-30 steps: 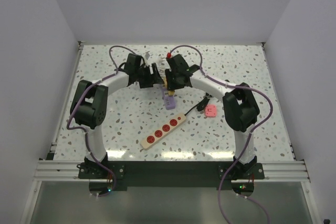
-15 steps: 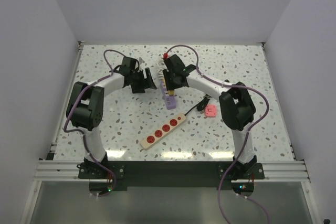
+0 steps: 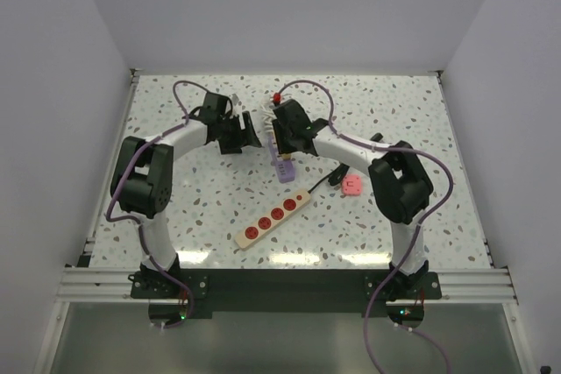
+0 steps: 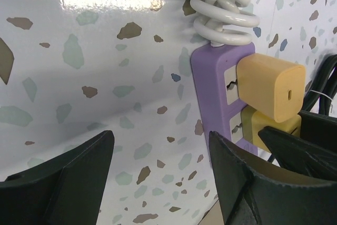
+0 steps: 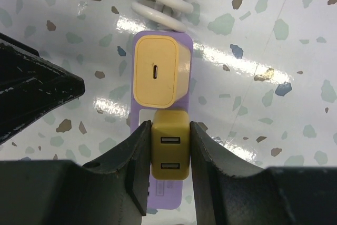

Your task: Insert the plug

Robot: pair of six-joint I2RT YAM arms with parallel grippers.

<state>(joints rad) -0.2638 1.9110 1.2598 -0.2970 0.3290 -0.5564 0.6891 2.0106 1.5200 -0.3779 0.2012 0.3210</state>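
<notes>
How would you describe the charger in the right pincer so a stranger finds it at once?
On the speckled table lies a purple power strip with a coiled white cable at one end. Two chargers sit on it; the mustard charger is the one farther from the cable. It is darker, with two ports, while the paler charger has one.
</notes>
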